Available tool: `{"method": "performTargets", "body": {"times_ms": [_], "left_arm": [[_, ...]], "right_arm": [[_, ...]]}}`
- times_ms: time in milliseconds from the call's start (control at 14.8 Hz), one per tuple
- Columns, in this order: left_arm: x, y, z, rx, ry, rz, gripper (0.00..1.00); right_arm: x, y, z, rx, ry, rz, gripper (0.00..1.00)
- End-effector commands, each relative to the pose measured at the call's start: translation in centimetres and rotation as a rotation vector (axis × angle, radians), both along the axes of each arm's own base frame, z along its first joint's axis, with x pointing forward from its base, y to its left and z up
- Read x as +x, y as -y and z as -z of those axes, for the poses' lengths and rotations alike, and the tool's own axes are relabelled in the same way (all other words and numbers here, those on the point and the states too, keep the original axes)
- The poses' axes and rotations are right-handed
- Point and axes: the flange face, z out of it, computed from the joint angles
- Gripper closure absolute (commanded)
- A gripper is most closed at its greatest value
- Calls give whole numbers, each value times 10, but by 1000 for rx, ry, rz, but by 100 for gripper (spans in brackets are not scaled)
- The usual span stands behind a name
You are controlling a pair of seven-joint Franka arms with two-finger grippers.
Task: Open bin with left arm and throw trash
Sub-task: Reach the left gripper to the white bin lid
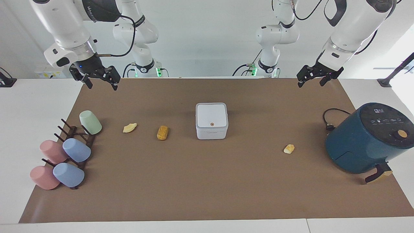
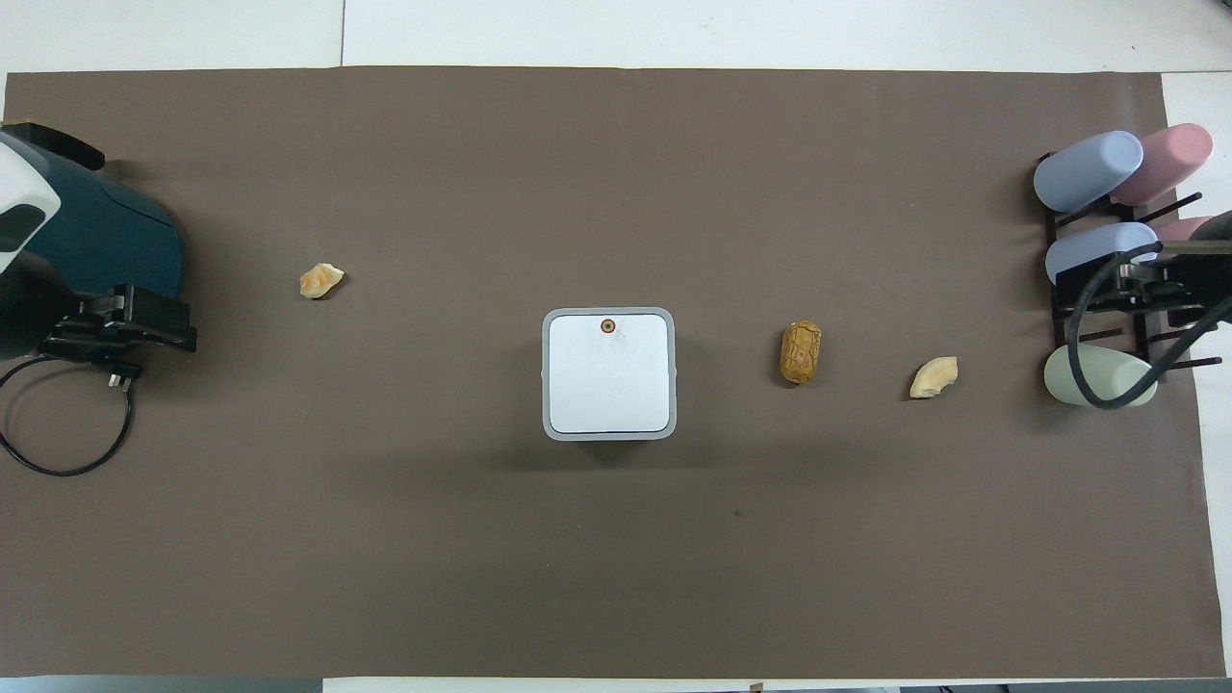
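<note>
Left gripper (image 1: 316, 79) hangs in the air over the brown mat (image 1: 226, 194), about midway between front and back, at the left arm's end of the table; its fingers stand apart and hold nothing. Right gripper (image 1: 101, 80) hangs equally far back over the mat at the right arm's end, fingers spread wide, also empty. Both arms wait.

The bin (image 1: 211, 121) sits on the mat between the two grippers, about midway along the table and well apart from either. Lid is down flat; the orange button (image 1: 212, 124) sits at the lid edge farthest from the robots.

Trash, three pieces, all lying on the mat:
- pale yellow wedge (image 1: 129, 127), the piece closest to the right gripper, though still well clear of it.
- orange-brown lump (image 1: 162, 132), between the wedge and the bin.
- yellow-white chunk (image 1: 289, 149), on the left gripper's side of the bin, farther from the robots than the bin.

Teal air fryer (image 1: 367, 139) stands near the left gripper at that end of the table, cord (image 2: 58, 423) looped beside it. Rack of pastel cups (image 1: 64, 153) stands near the right gripper.
</note>
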Motion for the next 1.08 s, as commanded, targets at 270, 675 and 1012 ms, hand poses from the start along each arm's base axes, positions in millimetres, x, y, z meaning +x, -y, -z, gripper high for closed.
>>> {"method": "performTargets", "body": {"times_ms": [270,675,1012], "left_arm": [[-6,5,-4,6,16,2,0],[-2,15,-7,2,60,-40,0],[-1,62,1,-13,76,17,100]], "right_arm": [[1,-5,-2,11,4,52,0],[-3,-5,4,1,-11,43,0],[-16,-6,22,7,-34,37,0]]}}
